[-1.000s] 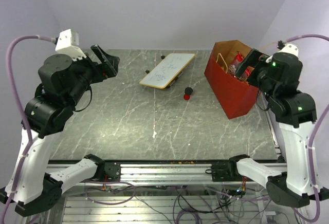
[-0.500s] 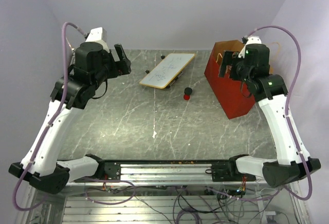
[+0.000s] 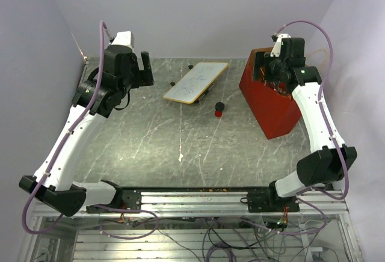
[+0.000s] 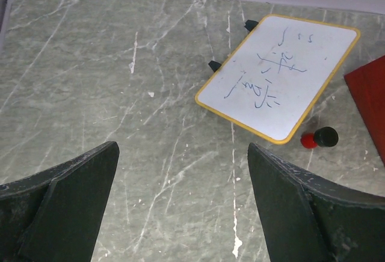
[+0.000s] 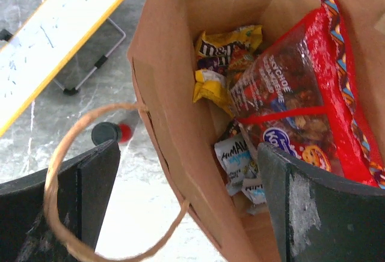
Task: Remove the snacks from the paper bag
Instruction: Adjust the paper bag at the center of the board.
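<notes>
The bag [image 3: 272, 110] stands upright at the far right of the table [image 3: 150, 148], mouth up; in the top view the right arm [image 3: 313, 103] covers that mouth, so little inside shows there. The right gripper [image 5: 187, 148] hangs over the opening with its jaws spread wide and nothing between them; one finger is outside the wall on the board side, the other over the inside. The snacks are all in the bag; the chip bag [image 5: 301, 112] leans along one side, its lower corner cut off by a finger and the frame edge; a yellow packet [image 5: 231, 41] lies deeper in; a pale blue packet [image 5: 233, 157] sits low down; others (dark, partly under the chip bag) are hard to tell apart. One cord handle [image 5: 75, 142] loops outside the wall. The left gripper [image 4: 182, 148] is likewise released, over the table's far left; the board [image 4: 280, 85] and the marker [image 4: 319, 137] lie ahead of it, the marker between board and bag.
</notes>
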Robot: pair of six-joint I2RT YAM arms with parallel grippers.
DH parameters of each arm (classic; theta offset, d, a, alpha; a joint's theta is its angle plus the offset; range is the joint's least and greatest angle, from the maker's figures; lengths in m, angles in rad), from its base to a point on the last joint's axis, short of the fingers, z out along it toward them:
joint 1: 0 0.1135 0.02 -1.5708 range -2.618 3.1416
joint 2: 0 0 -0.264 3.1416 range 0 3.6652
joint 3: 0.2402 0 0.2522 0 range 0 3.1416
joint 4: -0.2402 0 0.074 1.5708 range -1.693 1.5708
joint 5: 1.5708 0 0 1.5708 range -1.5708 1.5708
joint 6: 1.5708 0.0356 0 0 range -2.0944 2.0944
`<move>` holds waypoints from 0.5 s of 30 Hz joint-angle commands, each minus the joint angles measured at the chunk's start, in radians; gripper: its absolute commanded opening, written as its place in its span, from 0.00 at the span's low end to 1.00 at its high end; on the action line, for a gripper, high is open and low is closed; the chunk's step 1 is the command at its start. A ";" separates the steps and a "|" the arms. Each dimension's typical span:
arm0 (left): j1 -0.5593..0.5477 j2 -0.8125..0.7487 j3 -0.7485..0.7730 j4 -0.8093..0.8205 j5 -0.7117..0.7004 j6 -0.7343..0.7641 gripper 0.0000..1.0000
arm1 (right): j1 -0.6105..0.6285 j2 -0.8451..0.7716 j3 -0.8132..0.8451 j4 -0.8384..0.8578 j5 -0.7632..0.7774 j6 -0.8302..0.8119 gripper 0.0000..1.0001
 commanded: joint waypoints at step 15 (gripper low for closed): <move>0.002 -0.036 0.052 0.003 -0.034 0.019 0.99 | -0.041 0.089 0.182 -0.098 -0.149 0.032 0.27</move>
